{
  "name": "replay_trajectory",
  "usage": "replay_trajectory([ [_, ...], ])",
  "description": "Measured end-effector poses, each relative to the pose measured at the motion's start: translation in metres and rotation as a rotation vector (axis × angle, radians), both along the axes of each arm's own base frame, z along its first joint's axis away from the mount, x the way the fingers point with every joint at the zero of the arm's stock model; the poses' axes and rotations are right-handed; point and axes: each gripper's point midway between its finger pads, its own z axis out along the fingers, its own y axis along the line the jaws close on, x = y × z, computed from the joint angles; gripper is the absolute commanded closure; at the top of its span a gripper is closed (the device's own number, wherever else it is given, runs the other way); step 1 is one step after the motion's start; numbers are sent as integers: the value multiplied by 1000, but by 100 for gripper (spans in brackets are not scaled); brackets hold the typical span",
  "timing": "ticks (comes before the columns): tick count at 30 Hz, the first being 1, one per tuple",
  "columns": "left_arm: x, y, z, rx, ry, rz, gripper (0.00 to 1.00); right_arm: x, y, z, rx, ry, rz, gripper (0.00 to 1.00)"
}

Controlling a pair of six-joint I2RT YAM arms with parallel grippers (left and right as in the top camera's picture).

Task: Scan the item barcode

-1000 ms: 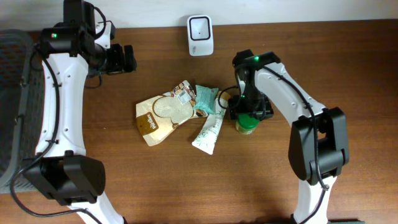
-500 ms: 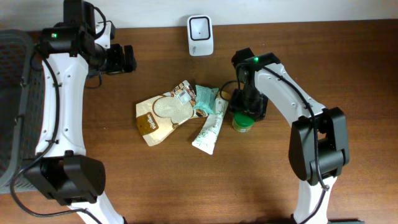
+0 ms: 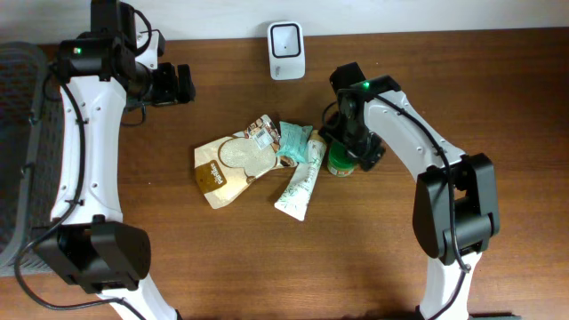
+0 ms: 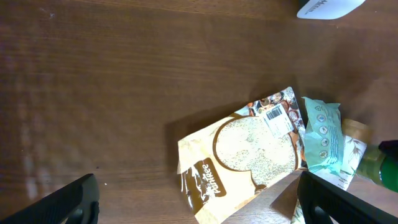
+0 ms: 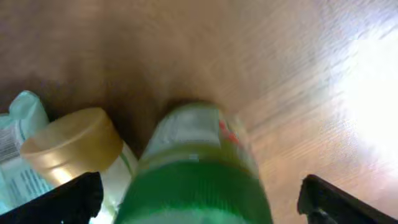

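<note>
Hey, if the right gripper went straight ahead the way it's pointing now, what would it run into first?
Most likely the green-capped container, centred between the right gripper's open fingers. The view is blurry, so how near it is stays unclear.

The green jar (image 5: 196, 168) is blurred and cut off at the bottom edge.

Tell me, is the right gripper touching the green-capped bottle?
Apart. The right wrist view shows the green-capped bottle between the right gripper's wide-open fingers, a clear gap on each side.
</note>
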Motion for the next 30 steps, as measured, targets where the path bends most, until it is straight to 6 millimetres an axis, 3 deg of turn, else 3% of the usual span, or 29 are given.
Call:
replay_trajectory([
  [5, 0, 0, 0, 0, 0, 0, 1, 8, -5, 7, -66, -38, 431, 2],
  [10, 0, 0, 0, 0, 0, 0, 1, 22, -3, 44, -108, -88, 818, 1],
  [14, 0, 0, 0, 0, 0, 0, 1, 13, 5, 47, -57, -76, 995, 0],
  [21, 0, 0, 0, 0, 0, 0, 1, -8, 8, 25, 4, -20, 1107, 2],
  [30, 0, 0, 0, 0, 0, 0, 1, -1, 11, 21, 0, -54, 1133, 1],
])
